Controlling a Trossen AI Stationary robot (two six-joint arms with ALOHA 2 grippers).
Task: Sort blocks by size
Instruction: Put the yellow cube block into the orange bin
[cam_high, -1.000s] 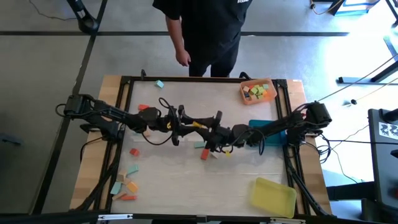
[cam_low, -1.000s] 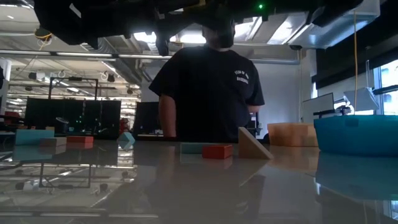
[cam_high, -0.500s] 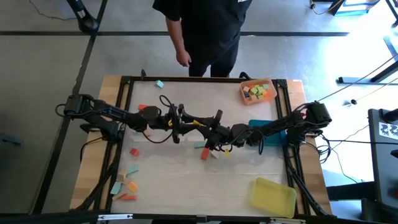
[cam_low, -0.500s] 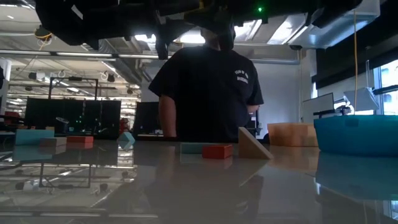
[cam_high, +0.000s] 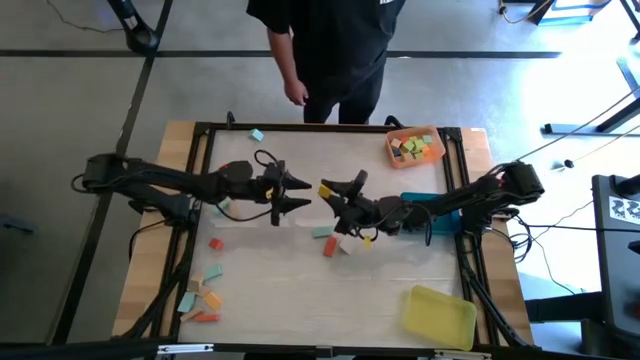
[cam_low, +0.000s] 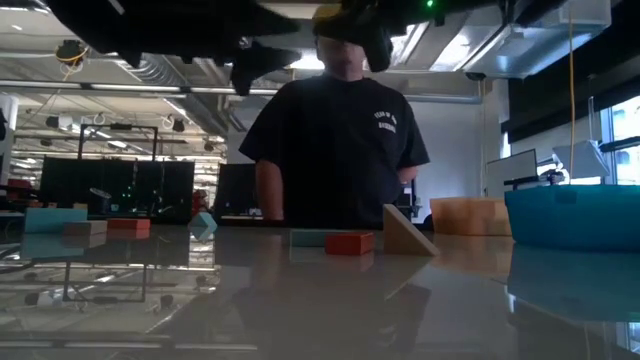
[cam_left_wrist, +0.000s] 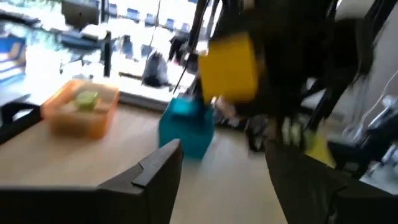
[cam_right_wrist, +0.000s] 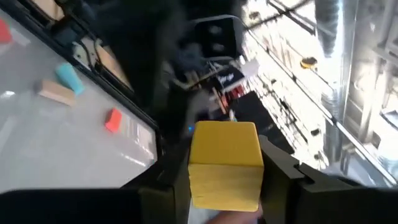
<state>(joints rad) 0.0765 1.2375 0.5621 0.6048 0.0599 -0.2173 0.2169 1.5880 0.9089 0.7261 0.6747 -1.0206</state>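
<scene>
A yellow block (cam_right_wrist: 224, 160) hangs in the air over the table's middle, with my right gripper (cam_high: 331, 190) shut on it. It also shows as the yellow block (cam_left_wrist: 227, 66) in the left wrist view. My left gripper (cam_high: 302, 195) stands open a little to the left of it, level, its fingers apart and touching nothing. More blocks lie flat on the table: a red one (cam_low: 348, 242), a tan wedge (cam_low: 405, 232) and a teal one (cam_low: 308, 238) below the grippers, and a loose group (cam_high: 203, 297) at the near left. My right gripper pinches the yellow block by two opposite side faces (cam_right_wrist: 198, 169) between its two fingers (cam_right_wrist: 281, 167). The fingers lie about level and point toward the table's left. The block is lifted clear, well above the table.
An orange tray (cam_high: 392, 148) holding several blocks stands at the far right. A blue tray (cam_high: 416, 202) lies under my right arm, and a yellow tray (cam_high: 440, 314) at the near right. A person (cam_high: 330, 45) stands at the far edge. A lone teal block (cam_high: 257, 135) lies far left.
My left gripper has opened, let go of the yellow block and drawn back toward the table's left edge. The block has stayed in my right gripper, up in the air over the middle of the table.
</scene>
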